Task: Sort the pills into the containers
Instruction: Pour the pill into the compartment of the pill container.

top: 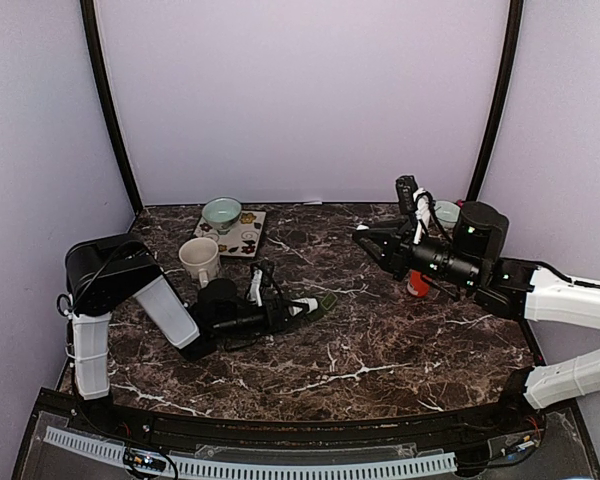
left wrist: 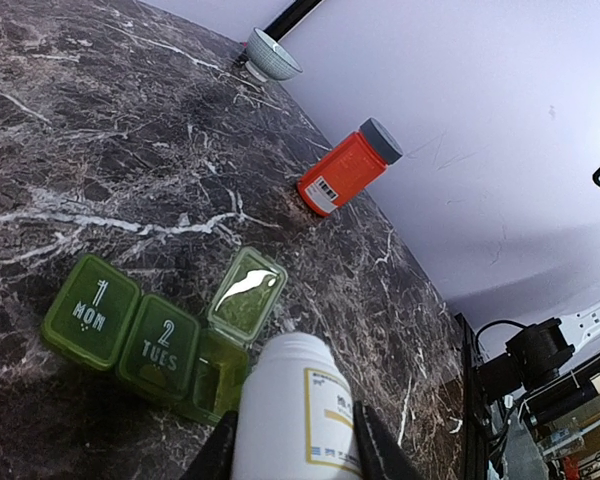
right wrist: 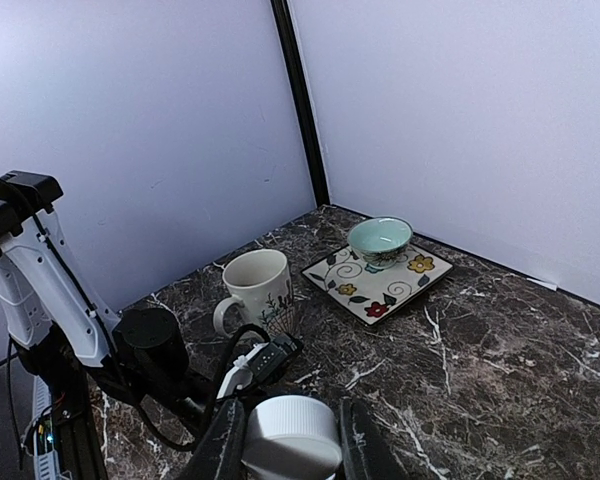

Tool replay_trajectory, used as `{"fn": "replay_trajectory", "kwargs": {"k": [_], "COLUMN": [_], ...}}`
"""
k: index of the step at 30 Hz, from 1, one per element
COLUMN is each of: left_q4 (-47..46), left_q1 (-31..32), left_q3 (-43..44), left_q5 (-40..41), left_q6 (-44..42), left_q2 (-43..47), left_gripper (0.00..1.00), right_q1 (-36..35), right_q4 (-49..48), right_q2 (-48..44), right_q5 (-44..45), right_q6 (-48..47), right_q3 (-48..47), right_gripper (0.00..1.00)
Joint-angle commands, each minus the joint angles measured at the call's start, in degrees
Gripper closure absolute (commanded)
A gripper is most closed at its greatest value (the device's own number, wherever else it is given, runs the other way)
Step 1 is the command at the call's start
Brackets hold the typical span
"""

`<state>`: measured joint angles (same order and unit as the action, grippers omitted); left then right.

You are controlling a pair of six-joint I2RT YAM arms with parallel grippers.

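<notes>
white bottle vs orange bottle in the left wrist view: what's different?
Colour: the white bottle is white with a pale label; the orange bottle is orange with a grey cap. Support: the white bottle is clamped in the left gripper, next to the green pill organizer; the orange bottle stands free on the table, farther off. Shared: both are round, labelled bottles.

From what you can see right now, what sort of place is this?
Most likely a robot test booth in a lab, not a home. Plain lilac panels close in a marble-patterned table, a left arm and right arm rise from its near edge, and a green pill organizer lies on it.
</notes>
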<state>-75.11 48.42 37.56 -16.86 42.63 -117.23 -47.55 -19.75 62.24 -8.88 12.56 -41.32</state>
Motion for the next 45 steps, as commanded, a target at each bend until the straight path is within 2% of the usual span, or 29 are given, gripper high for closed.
{"fn": "replay_trajectory", "kwargs": {"k": [1,45], "left_q4": [0.9,7.8], "left_q1": [0.4,0.4], "left_q3": [1.2,2.9], "left_q5": [0.7,3.6], "left_q6": [-1.0,-2.2], "left_q2": [-0.4,-0.6], "left_gripper": [1.0,1.0], "right_q1": [0.6,0.8], "right_q4": [-2.6,-3.1], "right_q2": [-1.0,0.1], "right_q5": [0.7,0.5], "right_q6": [0.3,0.9], "right_q3": [0.7,0.9], "right_gripper": [0.89,0.9]}}
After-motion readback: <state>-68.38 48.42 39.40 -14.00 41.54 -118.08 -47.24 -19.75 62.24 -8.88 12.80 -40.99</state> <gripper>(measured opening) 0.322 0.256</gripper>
